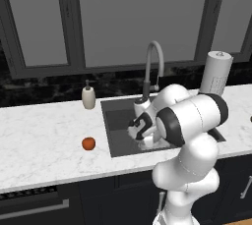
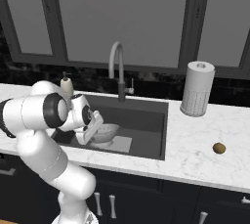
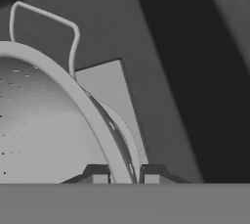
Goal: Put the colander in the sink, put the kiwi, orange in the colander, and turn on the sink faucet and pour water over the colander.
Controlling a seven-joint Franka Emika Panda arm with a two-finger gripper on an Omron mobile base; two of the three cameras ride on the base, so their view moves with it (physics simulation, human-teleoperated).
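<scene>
The silver perforated colander (image 2: 106, 131) is down inside the dark sink (image 2: 146, 115), over the lighter plate (image 3: 105, 91) on its floor. My gripper (image 3: 124, 174) is shut on the colander (image 3: 44, 120), one fingertip on each side of its rim, and a loop handle (image 3: 73, 32) stands beyond. Whether its base touches the plate I cannot tell. The orange (image 1: 88, 143) lies on the counter left of the sink (image 1: 114, 121). The kiwi (image 2: 219, 148) lies on the counter to the right. No water runs from the grey gooseneck faucet (image 2: 116, 66) behind the basin.
A beige soap dispenser (image 1: 88, 96) stands at the sink's back left corner. A paper towel roll (image 2: 197, 88) stands on the counter at the back right. Dark windows run behind the white marble counter (image 1: 44, 140). My arm leans over the basin's front edge.
</scene>
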